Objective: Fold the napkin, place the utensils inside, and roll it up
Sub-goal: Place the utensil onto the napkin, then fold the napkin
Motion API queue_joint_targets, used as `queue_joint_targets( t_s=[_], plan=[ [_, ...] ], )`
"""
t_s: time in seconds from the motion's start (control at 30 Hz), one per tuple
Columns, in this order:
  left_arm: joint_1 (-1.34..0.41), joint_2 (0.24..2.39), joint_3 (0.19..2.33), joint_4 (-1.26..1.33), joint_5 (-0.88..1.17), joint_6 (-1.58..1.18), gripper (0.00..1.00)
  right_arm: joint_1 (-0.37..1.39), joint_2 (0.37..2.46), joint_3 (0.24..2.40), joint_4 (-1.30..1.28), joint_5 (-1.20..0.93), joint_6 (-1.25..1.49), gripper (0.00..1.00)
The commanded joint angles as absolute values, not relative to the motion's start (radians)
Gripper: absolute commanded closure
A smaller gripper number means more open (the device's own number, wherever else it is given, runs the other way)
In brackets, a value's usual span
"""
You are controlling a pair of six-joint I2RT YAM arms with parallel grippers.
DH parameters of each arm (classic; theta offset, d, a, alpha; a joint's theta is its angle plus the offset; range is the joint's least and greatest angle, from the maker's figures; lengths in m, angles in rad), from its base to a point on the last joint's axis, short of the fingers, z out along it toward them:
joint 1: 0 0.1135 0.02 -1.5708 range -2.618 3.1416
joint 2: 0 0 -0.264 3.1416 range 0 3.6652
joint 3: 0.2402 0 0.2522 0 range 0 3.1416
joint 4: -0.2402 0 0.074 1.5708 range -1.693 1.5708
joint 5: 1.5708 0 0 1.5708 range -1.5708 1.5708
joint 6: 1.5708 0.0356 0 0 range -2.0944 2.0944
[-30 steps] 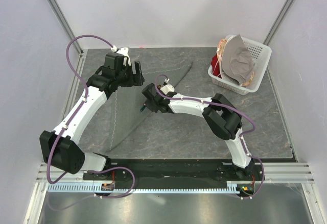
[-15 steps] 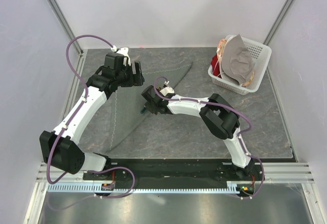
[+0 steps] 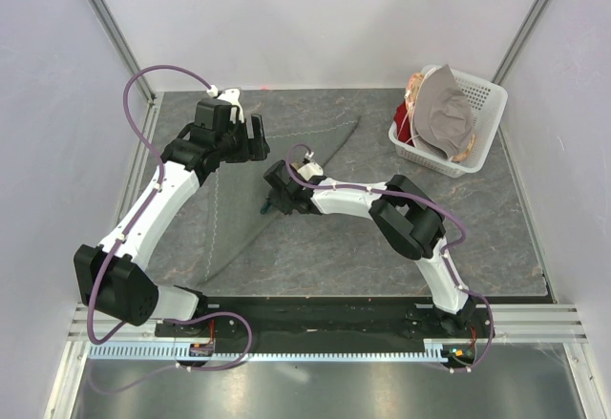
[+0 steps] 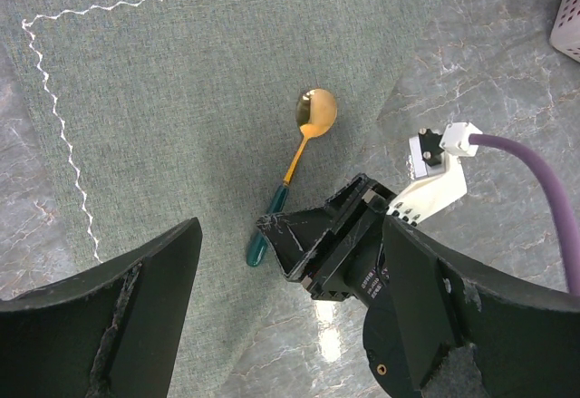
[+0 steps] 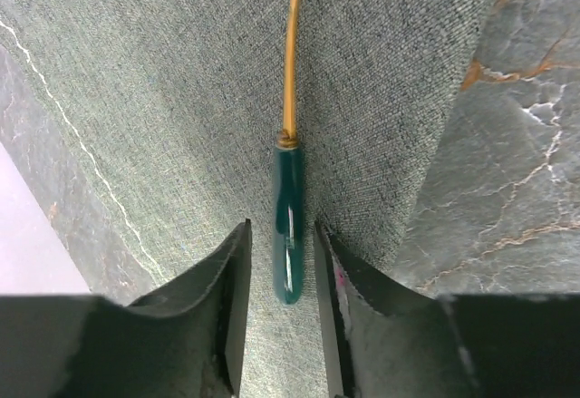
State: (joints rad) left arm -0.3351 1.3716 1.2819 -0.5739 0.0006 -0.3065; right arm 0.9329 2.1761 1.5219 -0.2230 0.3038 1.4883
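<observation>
Napkin (image 3: 239, 199) lies flat on the grey marbled surface (image 3: 382, 266), left of centre, as a triangle. Its light stitched hem runs down the left edge and a long diagonal edge faces right.

Spoon (image 4: 292, 167) lies on the napkin near that diagonal edge, with the gold bowl far and the teal handle near.

Right hand (image 5: 281, 235): fingers parted narrowly and set low on either side of the teal handle. A thin strip of cloth shows between each finger and the handle, so nothing is pinched. The spoon rests on the cloth by itself.

Left hand (image 3: 256, 139): fingers (image 4: 100, 325) spread wide and holding nothing. It hangs above the far part of the napkin, apart from the cloth, with the right hand directly under its camera.

The right arm stretches across the middle of the surface from the near right and covers part of the diagonal edge.

White basket (image 3: 492, 104) stands at the far right corner, well apart from the napkin. It holds a pale grey-beige cloth (image 3: 447, 114) draped over the top, with something red beneath at the left side. Its other contents are unclear.
</observation>
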Motion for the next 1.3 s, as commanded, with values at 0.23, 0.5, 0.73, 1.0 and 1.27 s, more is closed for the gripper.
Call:
queue_joint_targets(
  t_s=[0.23, 0.5, 0.73, 1.0, 1.27],
  plan=[
    [-0.331, 1.350, 1.295, -0.551, -0.021, -0.328, 0.12, 0.927, 2.030, 1.480, -0.106, 0.314, 1.399, 0.50],
    [-0.331, 1.299, 1.272, -0.522, -0.060, -0.308, 0.11, 0.865, 1.847, 1.301, -0.009, 0.365, 1.200, 0.48],
    [-0.330, 1.315, 1.267, -0.519, -0.055, -0.305, 0.11, 0.620, 1.787, 1.108, 0.177, 0.125, 1.082, 0.51],
    [-0.331, 1.312, 1.255, -0.493, -0.017, -0.279, 0.11, 0.506, 1.910, 1.117, 0.251, 0.034, 0.993, 0.55],
    [-0.333, 1.295, 1.224, -0.459, -0.023, -0.261, 0.11, 0.492, 2.045, 1.196, 0.287, 0.012, 0.992, 0.55]
  ],
)
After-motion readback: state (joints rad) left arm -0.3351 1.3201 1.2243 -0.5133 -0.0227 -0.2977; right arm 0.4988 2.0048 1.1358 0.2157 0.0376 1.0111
